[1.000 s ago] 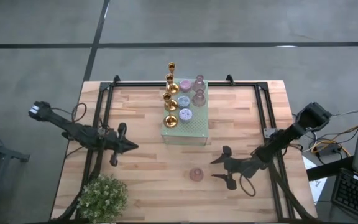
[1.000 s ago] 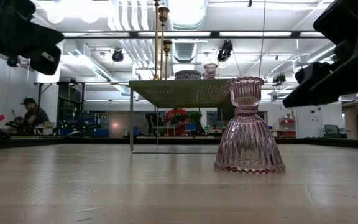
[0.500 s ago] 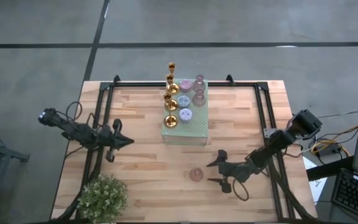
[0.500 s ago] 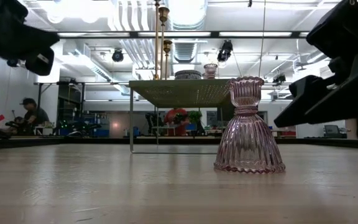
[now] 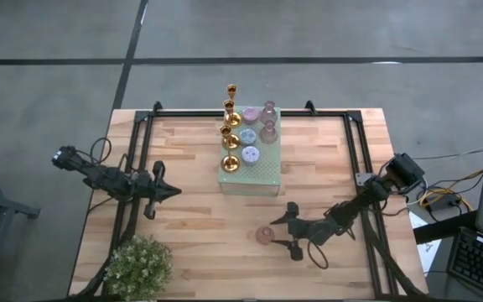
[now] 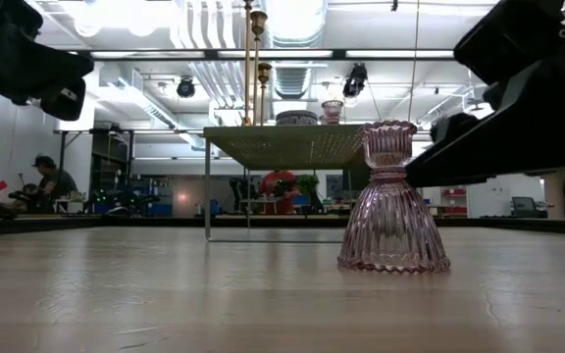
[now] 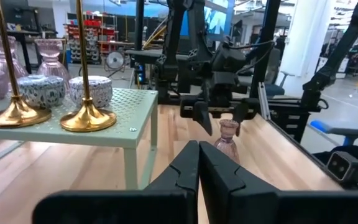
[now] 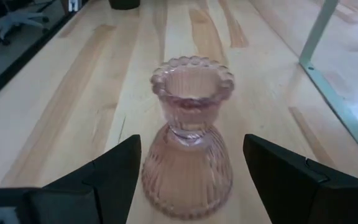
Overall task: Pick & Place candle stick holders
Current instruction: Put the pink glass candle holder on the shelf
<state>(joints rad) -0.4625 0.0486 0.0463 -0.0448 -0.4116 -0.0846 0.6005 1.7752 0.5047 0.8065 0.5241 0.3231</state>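
**Pink holder stands between spread right fingers**

The wooden bench carries a pale green perforated pad on legs, a bushy plant at the near left corner, and 1 lone pink glass holder upright on bare wood. On the pad stand 3 gold candlesticks and several squat holders.

The right gripper is low at the pink holder, its fingers apart on either side, not touching it. The left gripper hangs well to the left, fingers pressed together, empty.
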